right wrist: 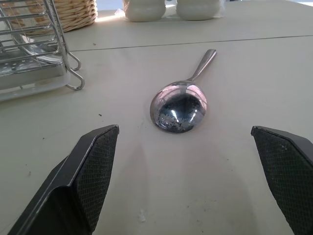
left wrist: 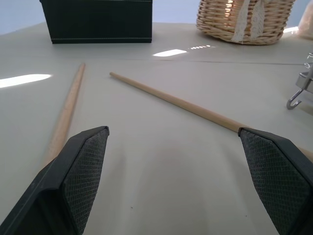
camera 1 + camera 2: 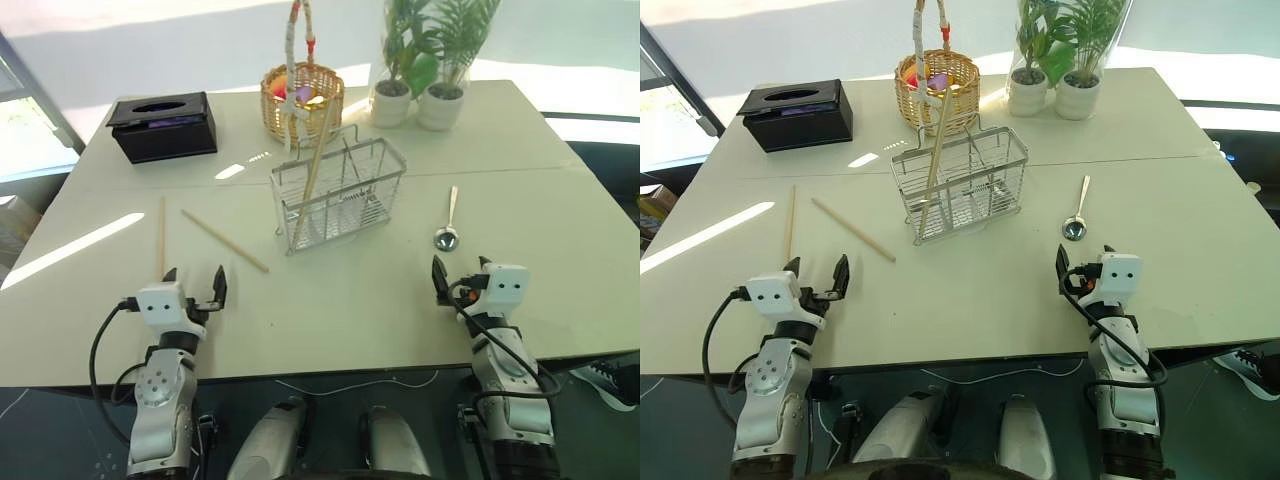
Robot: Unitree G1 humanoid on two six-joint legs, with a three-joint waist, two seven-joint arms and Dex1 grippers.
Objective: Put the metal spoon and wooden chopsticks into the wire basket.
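The wire basket (image 3: 338, 192) stands mid-table with one wooden chopstick (image 3: 318, 155) leaning upright inside it. Two more wooden chopsticks lie flat on the table to its left: one (image 3: 161, 236) straight ahead of my left gripper (image 3: 195, 278), the other (image 3: 224, 240) running diagonally toward the basket. In the left wrist view both sticks (image 2: 66, 110) (image 2: 181, 102) lie just beyond the open fingers (image 2: 83, 166). The metal spoon (image 3: 449, 222) lies right of the basket, bowl toward me, just ahead of my open right gripper (image 3: 460, 270). Its bowl (image 1: 180, 110) sits just beyond the spread fingers (image 1: 95, 166), untouched.
A black tissue box (image 3: 163, 125) sits at the back left. A round wicker basket (image 3: 302, 98) with a tall handle stands behind the wire basket. Two potted plants (image 3: 392, 100) (image 3: 441, 103) are at the back right. The table's front edge (image 3: 330, 372) runs just below my grippers.
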